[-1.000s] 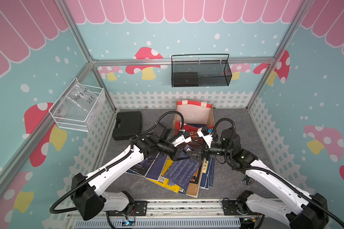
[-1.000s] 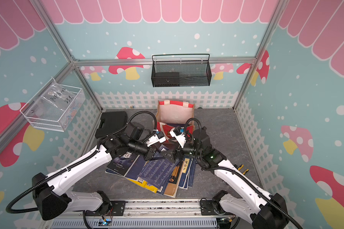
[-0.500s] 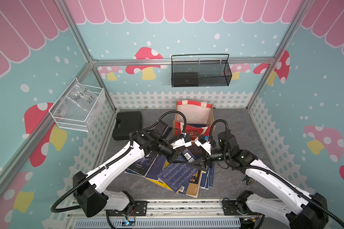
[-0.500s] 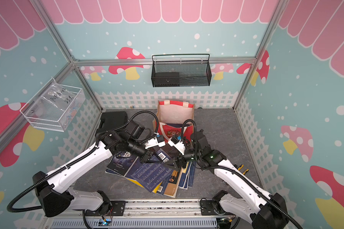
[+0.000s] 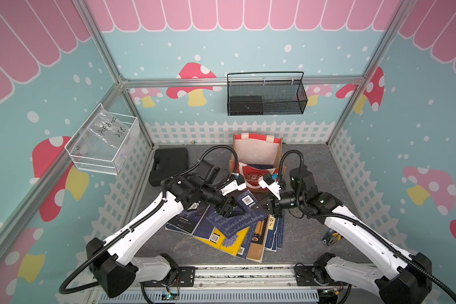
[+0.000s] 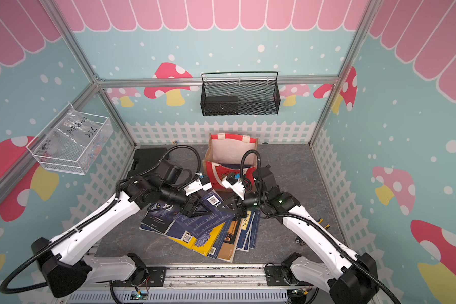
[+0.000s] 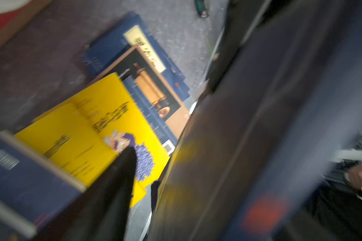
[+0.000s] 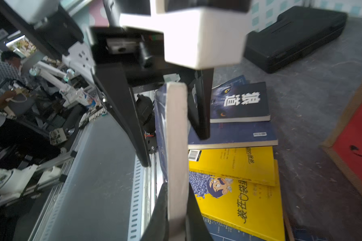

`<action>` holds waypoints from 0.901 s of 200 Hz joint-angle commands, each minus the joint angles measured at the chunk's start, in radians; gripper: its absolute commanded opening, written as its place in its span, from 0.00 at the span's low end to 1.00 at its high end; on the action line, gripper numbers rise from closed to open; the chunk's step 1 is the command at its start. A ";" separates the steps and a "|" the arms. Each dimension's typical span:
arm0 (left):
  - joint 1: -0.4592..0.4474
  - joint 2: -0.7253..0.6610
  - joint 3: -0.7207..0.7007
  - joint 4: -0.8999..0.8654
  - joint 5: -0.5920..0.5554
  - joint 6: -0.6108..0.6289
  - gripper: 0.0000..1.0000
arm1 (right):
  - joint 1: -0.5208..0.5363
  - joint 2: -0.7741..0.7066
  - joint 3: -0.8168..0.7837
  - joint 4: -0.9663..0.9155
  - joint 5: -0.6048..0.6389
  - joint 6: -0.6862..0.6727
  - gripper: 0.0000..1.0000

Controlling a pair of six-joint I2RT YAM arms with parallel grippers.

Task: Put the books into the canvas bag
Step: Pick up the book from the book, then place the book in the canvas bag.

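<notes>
Books (image 5: 232,234) mostly unbagged, piled under R gripper (image 5: 269,207), itself clamped on blue book (image 5: 241,222); L gripper (image 5: 231,209) open astride it; 1 seemingly in bag (image 5: 256,150) beyond.

Around me: teal mushroom-print walls (image 5: 248,52), pink scalloped tops (image 5: 221,13), white picket border (image 5: 208,131), aluminium frame (image 5: 169,83), grey mottled worktop (image 5: 313,171).
</notes>
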 commanded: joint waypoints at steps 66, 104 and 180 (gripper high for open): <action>0.284 -0.314 -0.243 0.226 -0.431 -0.227 0.99 | -0.225 0.255 0.458 0.062 0.199 0.494 0.00; 0.284 -0.331 -0.249 0.177 -0.505 -0.205 0.99 | -0.292 0.315 0.473 0.083 0.376 0.662 0.00; 0.284 -0.335 -0.267 0.175 -0.505 -0.190 0.99 | -0.320 0.418 0.465 0.090 0.412 0.654 0.00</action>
